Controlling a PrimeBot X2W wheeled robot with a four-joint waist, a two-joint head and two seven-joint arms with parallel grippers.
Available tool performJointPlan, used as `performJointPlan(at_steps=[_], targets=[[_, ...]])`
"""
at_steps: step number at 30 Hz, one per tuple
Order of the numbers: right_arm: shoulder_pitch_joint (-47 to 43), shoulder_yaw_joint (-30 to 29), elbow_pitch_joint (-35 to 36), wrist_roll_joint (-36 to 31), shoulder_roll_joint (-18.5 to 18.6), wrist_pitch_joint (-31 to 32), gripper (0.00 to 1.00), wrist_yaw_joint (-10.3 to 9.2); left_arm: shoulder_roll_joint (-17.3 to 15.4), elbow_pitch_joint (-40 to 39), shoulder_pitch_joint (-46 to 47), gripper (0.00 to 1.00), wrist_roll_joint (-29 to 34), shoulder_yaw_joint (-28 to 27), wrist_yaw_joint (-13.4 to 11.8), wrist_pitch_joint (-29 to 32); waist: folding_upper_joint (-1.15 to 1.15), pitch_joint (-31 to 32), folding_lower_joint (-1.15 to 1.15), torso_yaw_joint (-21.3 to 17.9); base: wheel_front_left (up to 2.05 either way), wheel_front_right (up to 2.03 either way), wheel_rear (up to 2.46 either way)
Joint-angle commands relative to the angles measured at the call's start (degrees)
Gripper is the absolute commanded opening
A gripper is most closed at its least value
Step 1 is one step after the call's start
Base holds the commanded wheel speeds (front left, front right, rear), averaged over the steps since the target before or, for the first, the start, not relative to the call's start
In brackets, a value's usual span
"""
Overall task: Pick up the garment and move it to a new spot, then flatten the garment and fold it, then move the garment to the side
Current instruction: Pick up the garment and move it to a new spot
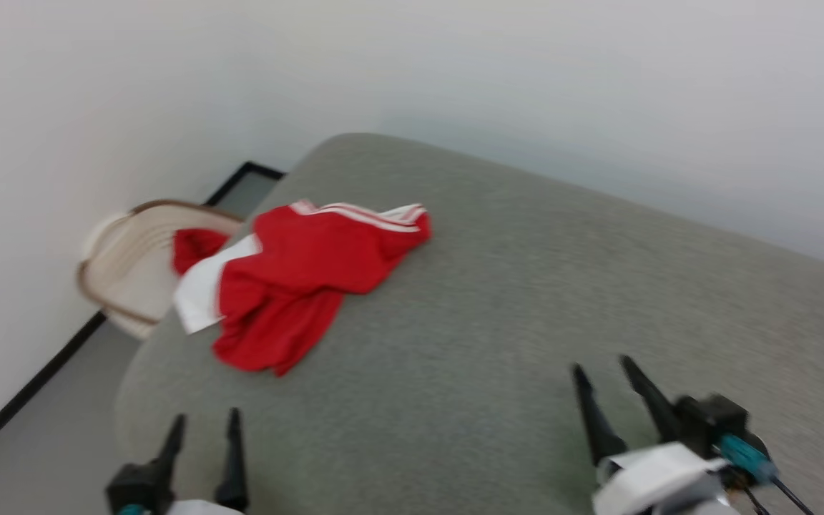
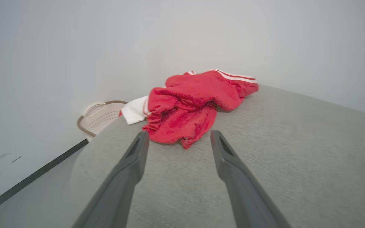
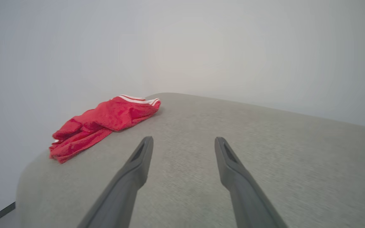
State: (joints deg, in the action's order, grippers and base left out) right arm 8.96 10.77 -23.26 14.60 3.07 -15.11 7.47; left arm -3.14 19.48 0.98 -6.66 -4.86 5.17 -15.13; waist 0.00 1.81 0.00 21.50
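Pick-up step, not begun. My left gripper (image 1: 207, 415) and right gripper (image 1: 602, 365): jaws spread, empty. Crumpled red jersey garment (image 1: 297, 286), white-trimmed, lies ahead of left jaws, apart. Next I reach forward, pinch a raised fold.

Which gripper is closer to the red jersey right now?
Left. The left gripper hovers open just short of the red jersey, pointing at it; the right gripper is farther off, to its right.

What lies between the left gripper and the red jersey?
Bare grey fabric surface, per the left wrist view, right up to the crumpled red white-sleeved jersey.
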Motion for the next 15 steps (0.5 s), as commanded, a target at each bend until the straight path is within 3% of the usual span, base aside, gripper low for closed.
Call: performJointPlan(at_steps=[1,11,15], targets=[[2.2,2.1,-0.4,0.9,-0.2,-0.1,1.0,0.04,0.0,-1.4,-0.8,1.0,-0.8,-1.2,-0.8,0.0,0.0,-0.2,0.0,7.3,0.0,0.0,0.0],[10.8,13.5,-5.4,3.6,-0.1,-0.1,1.0,0.03,0.3,-7.9,-4.8,1.0,-6.8,-2.9,-5.1,0.0,0.0,-3.8,0.0,9.4,-0.01,-0.01,-0.01],[12.1,14.9,-6.5,4.4,-0.1,-0.1,1.0,0.03,0.2,-9.3,-5.9,1.0,-8.1,-1.6,-6.5,0.0,0.0,-4.1,0.0,9.3,-0.06,-0.06,-0.06]])
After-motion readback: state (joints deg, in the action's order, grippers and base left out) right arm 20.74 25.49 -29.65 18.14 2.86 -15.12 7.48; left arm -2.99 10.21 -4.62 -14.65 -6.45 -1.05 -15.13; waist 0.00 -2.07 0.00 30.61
